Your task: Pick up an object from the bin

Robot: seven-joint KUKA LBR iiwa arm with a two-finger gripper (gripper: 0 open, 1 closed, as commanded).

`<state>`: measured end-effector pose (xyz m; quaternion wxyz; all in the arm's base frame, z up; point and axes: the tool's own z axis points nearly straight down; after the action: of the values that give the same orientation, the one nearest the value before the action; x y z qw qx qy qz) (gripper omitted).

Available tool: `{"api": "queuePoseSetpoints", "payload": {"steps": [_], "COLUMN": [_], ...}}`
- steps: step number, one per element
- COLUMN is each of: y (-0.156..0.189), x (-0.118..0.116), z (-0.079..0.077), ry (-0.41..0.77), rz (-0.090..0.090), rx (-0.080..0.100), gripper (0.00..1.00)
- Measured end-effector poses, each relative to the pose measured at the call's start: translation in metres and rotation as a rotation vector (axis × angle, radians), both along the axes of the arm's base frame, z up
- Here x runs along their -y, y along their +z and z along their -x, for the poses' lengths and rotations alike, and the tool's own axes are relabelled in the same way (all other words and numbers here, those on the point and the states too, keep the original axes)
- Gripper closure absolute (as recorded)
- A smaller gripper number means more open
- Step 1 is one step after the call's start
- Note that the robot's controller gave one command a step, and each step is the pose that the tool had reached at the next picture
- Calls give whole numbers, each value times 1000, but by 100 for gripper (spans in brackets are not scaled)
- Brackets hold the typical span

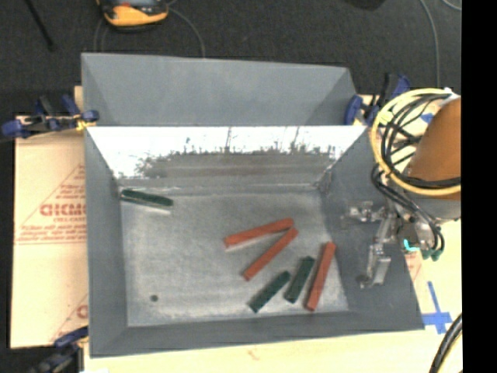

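My gripper point(362, 245) hangs over the bin's right sloping wall, open, with nothing between its metal fingers. Closest to it on the bin floor is a red stick point(320, 275), lying nearly upright just left of the wall's foot. Beside that lie two dark green sticks point(299, 278) point(269, 291), both slanting. Further left, two more red sticks point(260, 234) point(269, 255) meet at their right ends in a V in the middle of the floor.
Another dark green stick point(146, 199) lies alone at the far left of the floor, near the back wall. A small dark speck point(154, 298) sits at the front left. The bin's walls slope inward all round.
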<state>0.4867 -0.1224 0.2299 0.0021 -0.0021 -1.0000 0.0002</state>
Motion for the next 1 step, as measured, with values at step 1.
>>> {"api": "queuePoseSetpoints", "payload": {"steps": [1], "y": [4], "x": [-1], "z": [-2], "ry": [4], "rz": [2], "rx": [8], "gripper": [0]}}
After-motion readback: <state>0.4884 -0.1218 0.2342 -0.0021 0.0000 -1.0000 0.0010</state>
